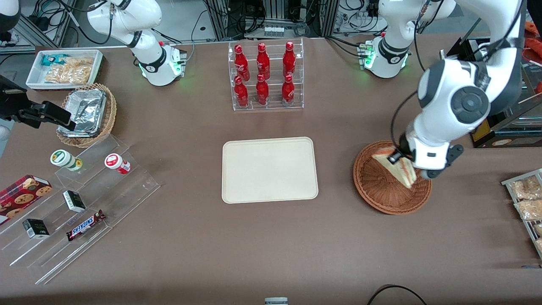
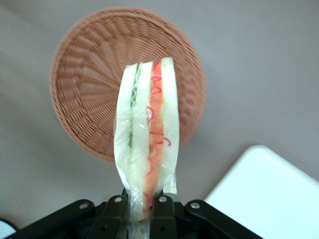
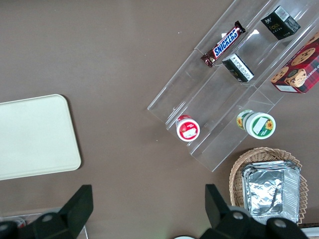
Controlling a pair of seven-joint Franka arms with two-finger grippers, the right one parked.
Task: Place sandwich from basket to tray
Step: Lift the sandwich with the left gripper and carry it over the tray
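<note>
The left arm's gripper [image 2: 141, 211] is closed on one corner of the sandwich [image 2: 147, 144], its black fingers [image 2: 162, 211] pinching the clear wrap and bread. The wedge hangs above the basket [image 1: 383, 186], lifted off the weave, with its red-orange and green layers showing edge-on in the wrist view. In the front view the sandwich [image 1: 396, 166] is over the part of the reddish-brown wicker bowl farther from the camera, under the gripper [image 1: 400, 157]. Nothing else lies in the basket [image 2: 89, 89].

The cream tray [image 1: 269, 170] lies flat at mid-table, bare, well apart from the basket toward the parked arm's end. Farther from the camera than the tray, a clear tiered rack [image 1: 267, 76] holds six red bottles.

Toward the parked arm's end, a clear stepped stand [image 1: 80, 203] carries a bar reading SNICKERS [image 1: 86, 225], two small dark boxes, a green-lidded cup [image 1: 63, 159] and a red-lidded cup [image 1: 115, 162]. A cookie box [image 1: 21, 195] sits on it too. A tan wicker basket [image 1: 106, 116] holds a foil container [image 1: 84, 111], and a white bin [image 1: 63, 67] holds snack packets.
</note>
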